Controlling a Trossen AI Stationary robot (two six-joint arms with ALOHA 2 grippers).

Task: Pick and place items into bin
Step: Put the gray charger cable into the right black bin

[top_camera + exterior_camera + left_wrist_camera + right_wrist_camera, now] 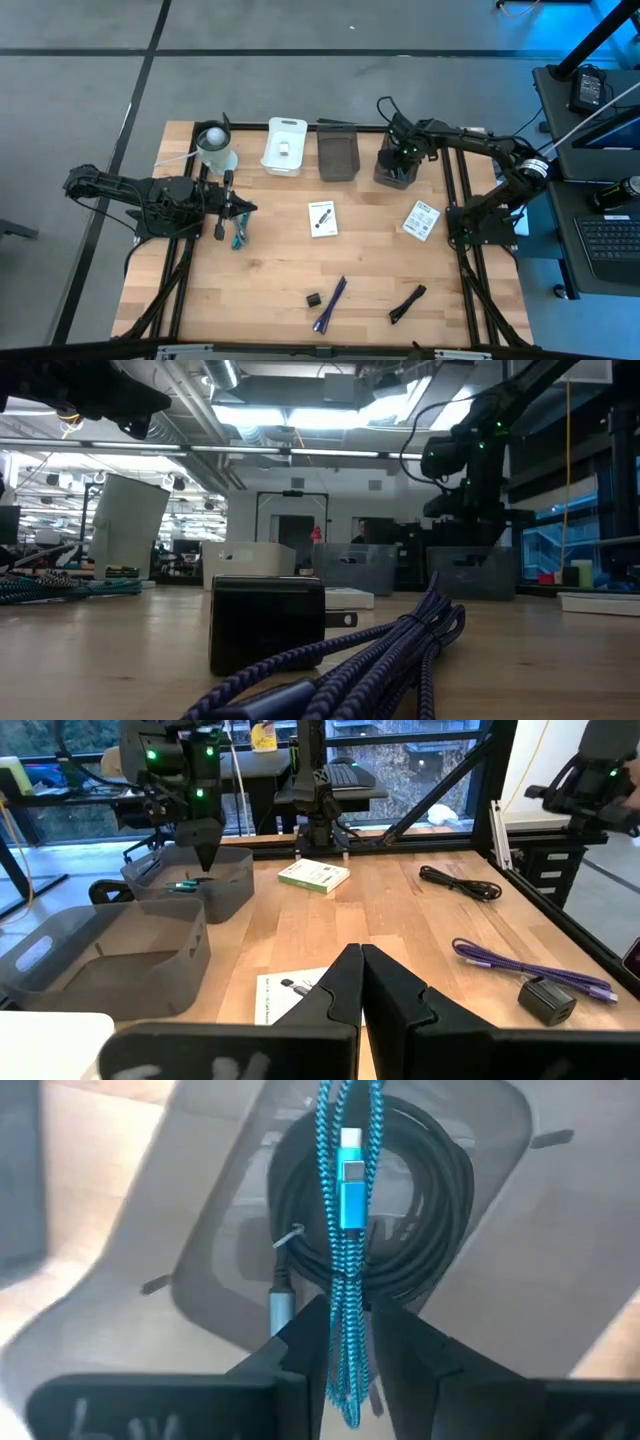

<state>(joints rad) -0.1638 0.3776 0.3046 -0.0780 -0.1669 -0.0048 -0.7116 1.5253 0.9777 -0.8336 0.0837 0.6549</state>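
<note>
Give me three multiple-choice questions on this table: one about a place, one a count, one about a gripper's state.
1. Where is the right gripper?
A over a white printed card
B over the rightmost grey plastic bin
C over a purple cable

2. How many bins stand in the back row?
A two
B three
C five

3. The right gripper is:
A partly open, empty
B shut on a black marker
C shut on the blue braided cable

Answers:
1 B: the high view shows it above that bin.
2 B: the white plastic bin, the middle grey bin and the rightmost one.
3 A: the cable lies in the bin below its fingers.
</note>
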